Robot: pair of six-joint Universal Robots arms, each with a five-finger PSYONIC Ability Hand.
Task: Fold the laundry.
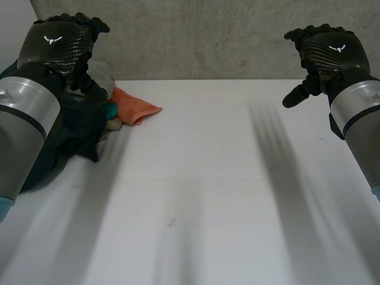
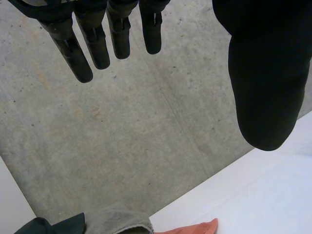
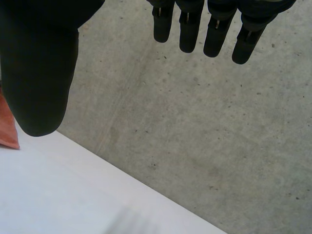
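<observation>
The left hand (image 1: 56,44) and right hand (image 1: 326,53) hang raised above the white counter (image 1: 208,178), fingers straight and spread, holding nothing. The laundry (image 1: 110,113) lies heaped at the counter's far left corner, beside the left arm: dark cloth (image 1: 80,127), an orange piece (image 1: 135,107), perhaps a grey one (image 2: 117,222).

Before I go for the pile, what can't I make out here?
Pile, head view: the left arm covers much of it; the number of pieces is unclear.
Orange cloth, head view: one end is hidden in the pile.
Grey cloth, left wrist view: cut off by the edge.
</observation>
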